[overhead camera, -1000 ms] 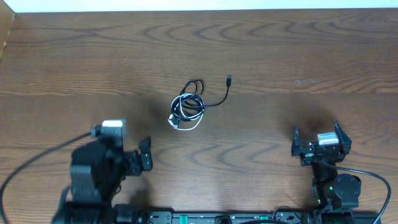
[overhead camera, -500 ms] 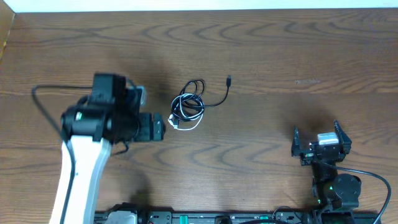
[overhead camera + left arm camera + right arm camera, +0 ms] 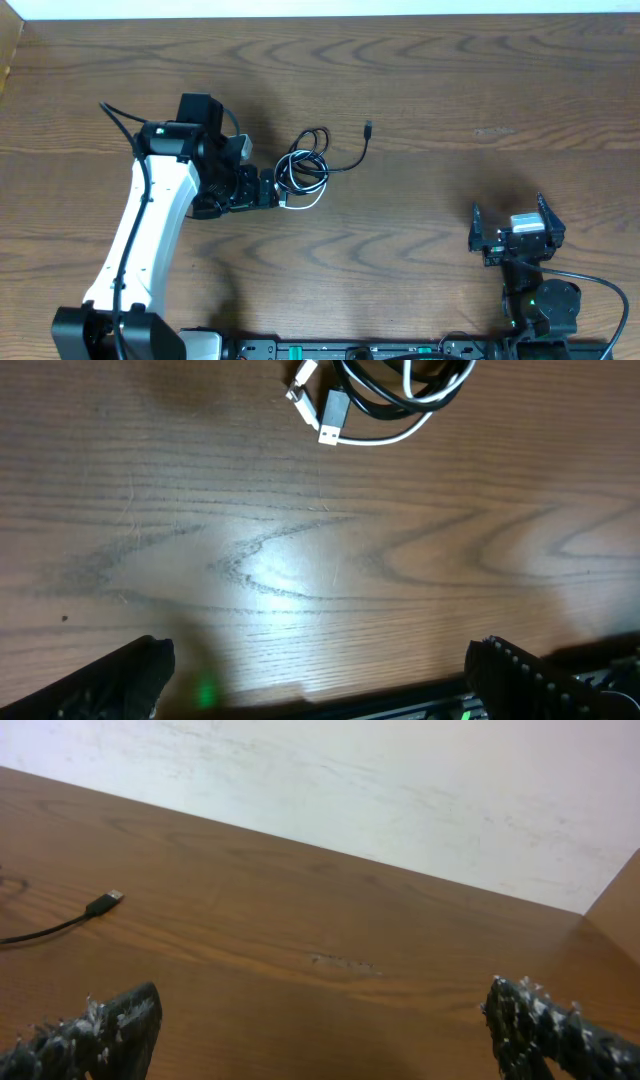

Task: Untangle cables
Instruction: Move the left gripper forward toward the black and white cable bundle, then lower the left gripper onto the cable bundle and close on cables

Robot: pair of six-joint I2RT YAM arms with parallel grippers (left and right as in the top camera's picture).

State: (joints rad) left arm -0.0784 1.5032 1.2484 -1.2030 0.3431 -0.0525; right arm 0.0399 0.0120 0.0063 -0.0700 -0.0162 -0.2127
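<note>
Wide-spread left jaws at 9 o'clock of the tangled cables (image 3: 303, 168), gripping nothing.

Across the brown wood-grain desk (image 3: 450, 80): from 8 o'clock, left arm (image 3: 150, 230) reaching in toward the centre, left jaws released and empty, tips just beside the 9 o'clock edge of the cables. At 4 o'clock, right arm (image 3: 520, 250), well apart from the cables, right jaws likewise released and empty. Near the centre, a little toward 12 o'clock: black cable (image 3: 445, 388) coiled in loops, tail running out toward 2 o'clock to a small plug (image 3: 368, 128), with the white cable (image 3: 400, 438) looped through the black coil. In the left wrist view, cables ahead of the jaws at 12 o'clock, not between them, black USB plug (image 3: 333, 410) and white plug (image 3: 300, 390) nearest.
</note>
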